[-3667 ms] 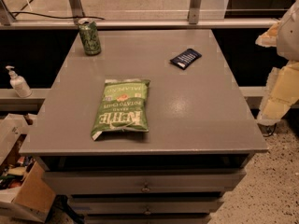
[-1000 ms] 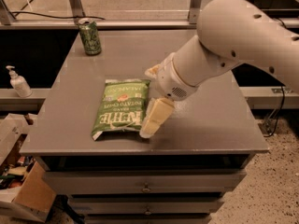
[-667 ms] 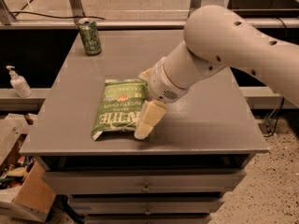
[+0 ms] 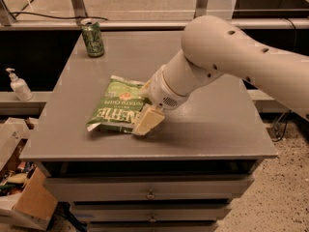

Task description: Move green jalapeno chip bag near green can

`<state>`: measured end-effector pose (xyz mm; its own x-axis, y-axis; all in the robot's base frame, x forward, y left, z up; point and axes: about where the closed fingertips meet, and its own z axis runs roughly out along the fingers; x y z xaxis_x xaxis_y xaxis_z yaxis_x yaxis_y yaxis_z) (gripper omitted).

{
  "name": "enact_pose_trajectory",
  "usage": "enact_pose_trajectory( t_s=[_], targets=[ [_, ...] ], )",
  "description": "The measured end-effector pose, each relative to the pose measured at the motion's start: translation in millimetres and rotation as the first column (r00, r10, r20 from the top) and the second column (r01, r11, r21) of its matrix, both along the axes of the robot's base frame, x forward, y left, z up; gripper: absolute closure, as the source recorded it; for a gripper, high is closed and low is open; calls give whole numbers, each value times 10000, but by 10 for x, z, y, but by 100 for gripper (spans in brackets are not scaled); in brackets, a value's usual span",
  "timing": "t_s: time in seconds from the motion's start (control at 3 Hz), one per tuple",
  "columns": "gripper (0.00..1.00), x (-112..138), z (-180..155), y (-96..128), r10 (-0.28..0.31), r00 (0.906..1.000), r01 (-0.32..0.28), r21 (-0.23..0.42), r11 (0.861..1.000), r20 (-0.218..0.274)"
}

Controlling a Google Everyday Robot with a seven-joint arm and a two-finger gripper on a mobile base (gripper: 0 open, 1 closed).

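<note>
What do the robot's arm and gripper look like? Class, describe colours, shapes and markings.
The arm is a thick, rounded, off-white tube with a few small dark holes in its shell and a dotted grille near the wrist. The gripper, at the edge of the chip bag on the grey table, is cream and wedge-shaped. No cables or lettering show.

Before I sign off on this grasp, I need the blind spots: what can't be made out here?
In the camera view:
- green jalapeno chip bag: right edge covered by the end effector, which sits at the bag's lower right corner in the picture; contact cannot be told.
- table: the stretch behind the arm is hidden.
- arm: cut off by the right frame edge.
- green can: label markings too small to read.
</note>
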<state>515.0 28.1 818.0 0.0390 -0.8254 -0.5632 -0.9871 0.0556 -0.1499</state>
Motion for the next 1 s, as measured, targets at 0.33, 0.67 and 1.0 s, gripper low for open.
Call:
enact_pose_trajectory(
  t_s=[0.33, 0.67, 1.0],
  targets=[
    [64, 102, 82, -37, -213, 9997, 212, 38, 9998, 144],
    [88, 295, 301, -113, -492, 9977, 491, 33, 9988, 471],
    [100, 585, 595, -212, -879, 9914, 883, -1, 9961, 969]
  ],
)
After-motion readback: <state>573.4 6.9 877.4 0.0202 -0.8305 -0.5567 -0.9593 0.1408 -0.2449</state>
